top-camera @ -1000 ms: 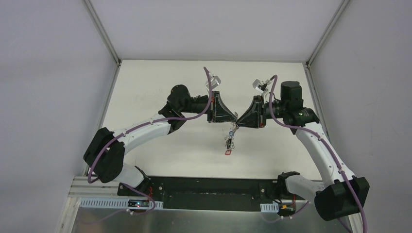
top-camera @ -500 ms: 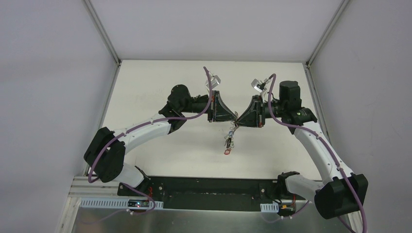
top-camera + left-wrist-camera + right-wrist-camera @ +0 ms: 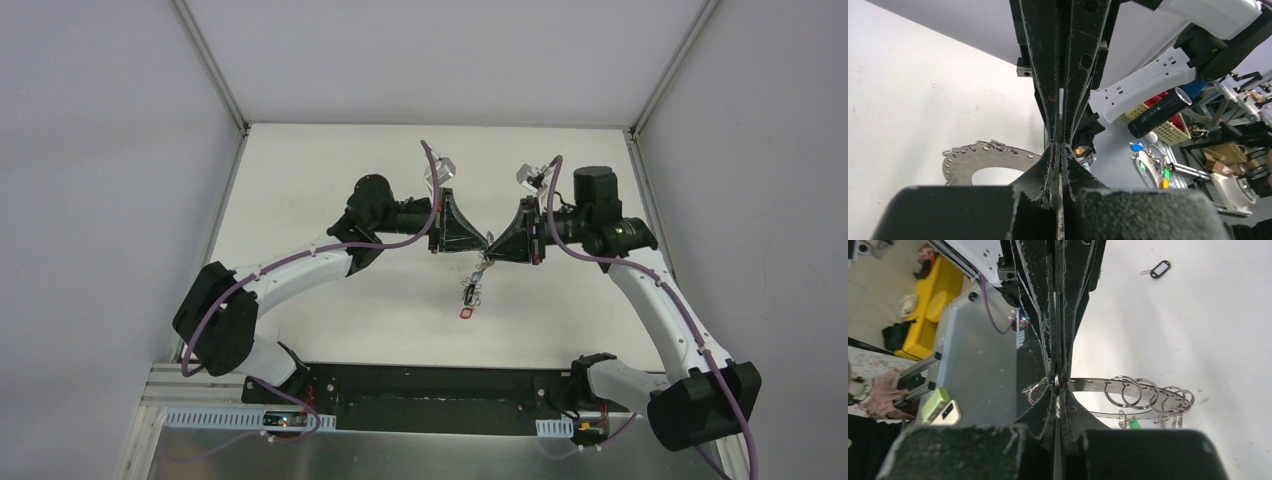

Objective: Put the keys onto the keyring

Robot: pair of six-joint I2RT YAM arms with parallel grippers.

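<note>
Meeting tip to tip at the centre of the overhead view, the left tool [image 3: 482,241] and the right tool [image 3: 497,243] each have their fingers pressed together on the keyring [image 3: 478,278]. It trails from that meeting point toward the bottom of the frame over the pale worktop [image 3: 330,300]. A cluster of small keys [image 3: 470,293] sits along it, with a red tag [image 3: 468,313] lowest of all. In the left wrist view the left tool [image 3: 1060,155] shows no gap between its fingers. The keyring [image 3: 960,162] shows there at lower left as a flat grey metal band pierced with holes, running in to the fingertips. In the right wrist view the right tool [image 3: 1057,390] pinches the same band [image 3: 1098,385] at mid-frame. Several split rings [image 3: 1122,391] are threaded along it to the right, and a green tag [image 3: 1134,423] hangs just below. A black-tagged key [image 3: 1159,269] lies apart on the worktop at upper right.
</note>
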